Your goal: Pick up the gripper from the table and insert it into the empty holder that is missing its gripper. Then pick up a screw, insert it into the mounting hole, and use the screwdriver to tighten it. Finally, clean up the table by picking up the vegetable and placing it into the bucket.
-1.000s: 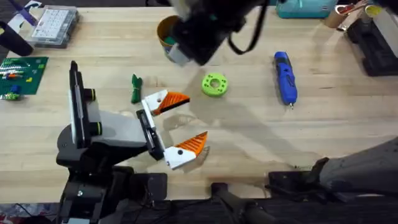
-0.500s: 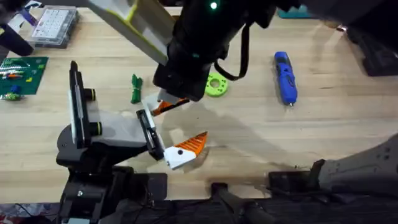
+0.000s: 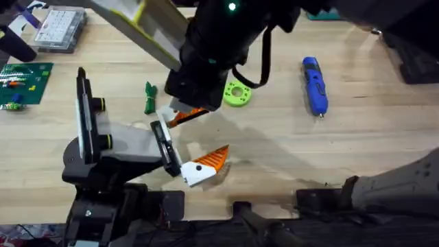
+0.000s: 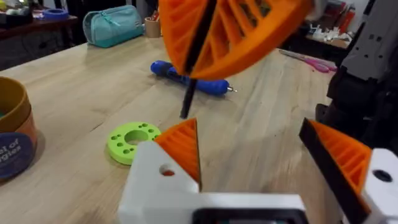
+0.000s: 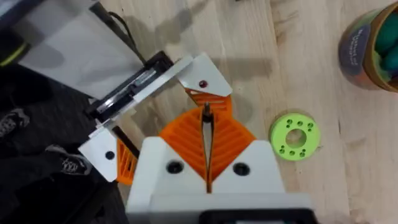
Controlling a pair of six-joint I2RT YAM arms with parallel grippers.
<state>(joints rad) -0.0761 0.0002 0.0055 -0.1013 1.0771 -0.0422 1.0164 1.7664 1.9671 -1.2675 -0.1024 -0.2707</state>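
The white, orange-tipped gripper [image 5: 200,76] sits in the black holder [image 3: 162,140] of the grey hand unit, beside its twin [image 3: 204,165]. These two are my left gripper's [image 4: 249,132] fingers, standing open. My right gripper [image 5: 205,119] hovers just above the mounted piece, shut on a thin dark screw [image 4: 188,96] whose tip points at the piece's small red-ringed hole. The blue screwdriver [image 3: 314,84] lies at the right. The dark green vegetable [image 3: 149,97] lies left of the right arm. The orange-brown bucket [image 5: 373,43] stands beyond the lime ring [image 3: 238,94].
A clear parts box [image 3: 60,27] and a green board [image 3: 24,81] sit at the far left. A teal bag [image 4: 112,25] lies at the table's back. Bare wood spreads between the ring and the screwdriver.
The right arm moved level from over the bucket to just above the upper finger piece, and now covers the bucket in the overhead view. The left unit has not moved.
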